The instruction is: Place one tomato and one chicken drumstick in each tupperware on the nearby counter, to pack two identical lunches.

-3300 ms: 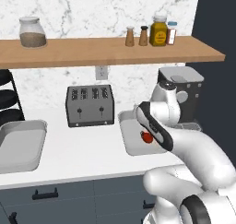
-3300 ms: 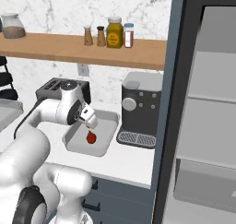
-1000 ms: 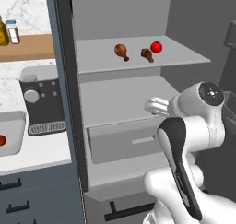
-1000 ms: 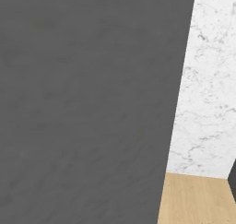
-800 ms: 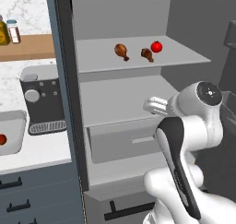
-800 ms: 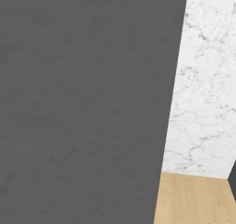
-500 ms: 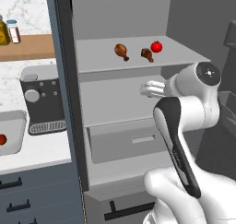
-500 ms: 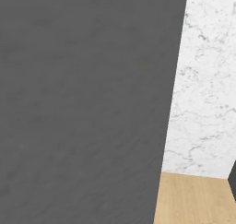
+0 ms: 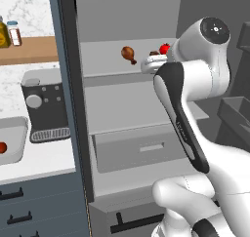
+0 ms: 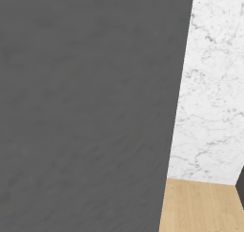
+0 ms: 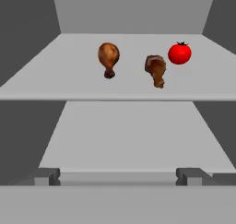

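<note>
Two drumsticks lay on the fridge shelf (image 11: 55,82): left drumstick (image 11: 109,58) and right drumstick (image 11: 156,69), bones toward camera, bulbs away. Glossy tomato (image 11: 179,53) just right. Gripper (image 9: 148,64) opening: wide.

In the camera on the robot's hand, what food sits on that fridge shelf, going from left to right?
Chicken drumstick with its round end up → second chicken drumstick → tomato, all lying apart on the upper shelf.

tomato (image 11: 179,54): glossy bright red, dark stem. chicken drumsticks (image 11: 109,58) (image 11: 156,69): reddish-brown. fridge shelf (image 11: 69,82): pale grey. counter (image 9: 44,160): white. wall (image 10: 209,83): white marble, grey veins.
</note>
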Robot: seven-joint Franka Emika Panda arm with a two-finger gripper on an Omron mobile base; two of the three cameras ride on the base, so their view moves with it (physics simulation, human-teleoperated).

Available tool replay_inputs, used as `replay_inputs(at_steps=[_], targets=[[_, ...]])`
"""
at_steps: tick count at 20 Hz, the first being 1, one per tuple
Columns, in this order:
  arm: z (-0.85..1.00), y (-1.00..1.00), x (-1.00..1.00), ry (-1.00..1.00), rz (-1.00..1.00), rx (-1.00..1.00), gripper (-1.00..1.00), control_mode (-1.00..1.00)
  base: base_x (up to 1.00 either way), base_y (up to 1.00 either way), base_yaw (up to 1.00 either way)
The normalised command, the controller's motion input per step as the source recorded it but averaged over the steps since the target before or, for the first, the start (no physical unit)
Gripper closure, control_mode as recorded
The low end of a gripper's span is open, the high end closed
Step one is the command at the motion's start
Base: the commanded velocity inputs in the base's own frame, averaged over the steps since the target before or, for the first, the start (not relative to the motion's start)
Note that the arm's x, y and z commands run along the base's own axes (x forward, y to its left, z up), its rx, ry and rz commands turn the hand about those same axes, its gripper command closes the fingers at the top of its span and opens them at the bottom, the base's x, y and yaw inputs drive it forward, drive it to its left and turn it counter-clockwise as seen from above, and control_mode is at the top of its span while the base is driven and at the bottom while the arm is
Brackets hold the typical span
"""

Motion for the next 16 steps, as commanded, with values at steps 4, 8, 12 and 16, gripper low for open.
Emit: replay_inputs(at_steps=[4,8,12,16], targets=[[0.12,0.00,0.37,-0.17,0.07,-0.03,-1.00,-1.00,0.00,0.00,0.00],[-0.29,0.00,0.76,-0.14,0.01,-0.03,-1.00,-1.00,0.00,0.00,0.00],[-0.05,0.01,1.00,0.00,-0.02,0.01,-1.00,-1.00,0.00,0.00,0.00],[0.00,0.21,1.00,0.01,-0.01,0.03,-1.00,-1.00,0.00,0.00,0.00]])
